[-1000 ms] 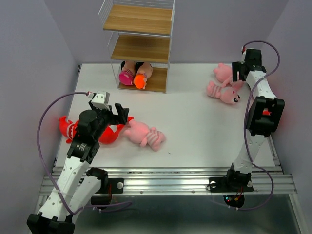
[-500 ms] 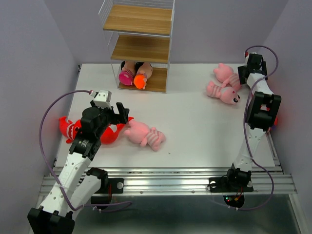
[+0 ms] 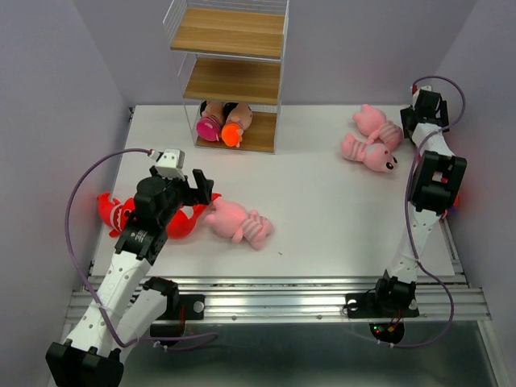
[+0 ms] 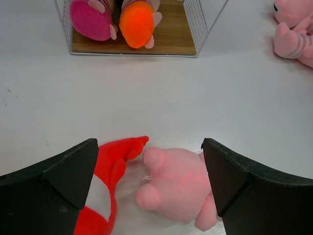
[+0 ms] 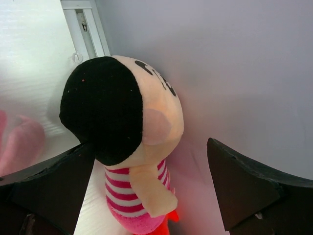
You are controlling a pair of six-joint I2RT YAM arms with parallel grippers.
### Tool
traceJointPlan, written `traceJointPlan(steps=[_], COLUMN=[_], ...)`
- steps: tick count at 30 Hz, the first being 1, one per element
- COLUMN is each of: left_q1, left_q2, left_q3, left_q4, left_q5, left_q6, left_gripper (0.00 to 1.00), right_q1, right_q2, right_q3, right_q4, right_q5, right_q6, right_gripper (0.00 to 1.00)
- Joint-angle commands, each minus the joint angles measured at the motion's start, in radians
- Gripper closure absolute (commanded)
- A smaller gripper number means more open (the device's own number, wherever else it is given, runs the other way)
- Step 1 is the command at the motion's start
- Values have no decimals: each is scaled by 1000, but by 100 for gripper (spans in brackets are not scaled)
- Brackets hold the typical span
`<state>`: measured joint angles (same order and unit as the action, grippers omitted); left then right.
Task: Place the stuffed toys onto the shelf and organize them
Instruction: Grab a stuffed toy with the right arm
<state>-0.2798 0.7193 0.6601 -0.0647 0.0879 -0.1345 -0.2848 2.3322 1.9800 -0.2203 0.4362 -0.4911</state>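
1. Black fingers of the right gripper point(image 5: 150, 147) stood wide apart and held nothing. A doll point(image 5: 122, 107) with black hair, a peach face and a pink-striped body lay straight ahead in the gap, against the lilac wall point(image 5: 234, 73).
2. Its long axis ran across the line between the two fingers, with the head towards the top of the wrist view. My reading: a straight advance would have put the fingers on either side of the head.
3. Left gripper point(image 4: 149, 144): fingers likewise spread, nothing held. It hung well above a pink striped-leg animal point(image 4: 173, 188), which touched the tail of a red shark point(image 4: 110, 171) on its left.
4. From above, that pink animal point(image 3: 234, 219) lay lengthwise away from the gripper towards the near right. The left arm was clearly the nearer to it and to the shark.
5. Two more pink animals point(image 3: 367, 119) point(image 3: 367, 153) lay together at the far right of the white table point(image 3: 322, 210), close to the right arm.
6. Shelf point(image 3: 230, 32): at the far edge, left of centre, and nearer the left arm. Its upper two boards were bare. The bottom tier held two dolls, one magenta point(image 3: 208, 125) and one orange point(image 3: 232, 129), feet outward.
7. Brands, labels, writing: none could be read. The only marks were dark stitched features on the doll's face.
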Motion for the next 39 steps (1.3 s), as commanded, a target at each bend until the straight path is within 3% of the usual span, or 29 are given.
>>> traceJointPlan(steps=[1, 13, 19, 25, 28, 31, 35, 39], left_q1=[2, 2, 4, 2, 4, 2, 4, 4], left_q2=[0, -4, 3, 5, 5, -1, -20, -57], left_q3=[9, 7, 7, 7, 7, 6, 1, -27], left_q4=[29, 31, 29, 29, 29, 32, 55, 135], left_q5=[-8, -10, -13, -13, -10, 3, 84, 220], left_q6=[10, 10, 12, 10, 12, 12, 12, -5], left_gripper=[1, 1, 1, 1, 1, 1, 1, 1], right_q1=[-7, -16, -16, -16, -16, -25, -25, -25], right_q2=[-20, 27, 56, 39, 29, 0, -85, -282], right_q3=[-23, -12, -24, -81, -110, -139, -204, -340], right_q4=[93, 111, 119, 119, 118, 121, 162, 197], right_q5=[-10, 2, -25, -82, -100, -108, -139, -198], right_q6=[-17, -46, -47, -41, -33, -12, 37, 91], right_gripper=[0, 2, 11, 37, 61, 98, 99, 99])
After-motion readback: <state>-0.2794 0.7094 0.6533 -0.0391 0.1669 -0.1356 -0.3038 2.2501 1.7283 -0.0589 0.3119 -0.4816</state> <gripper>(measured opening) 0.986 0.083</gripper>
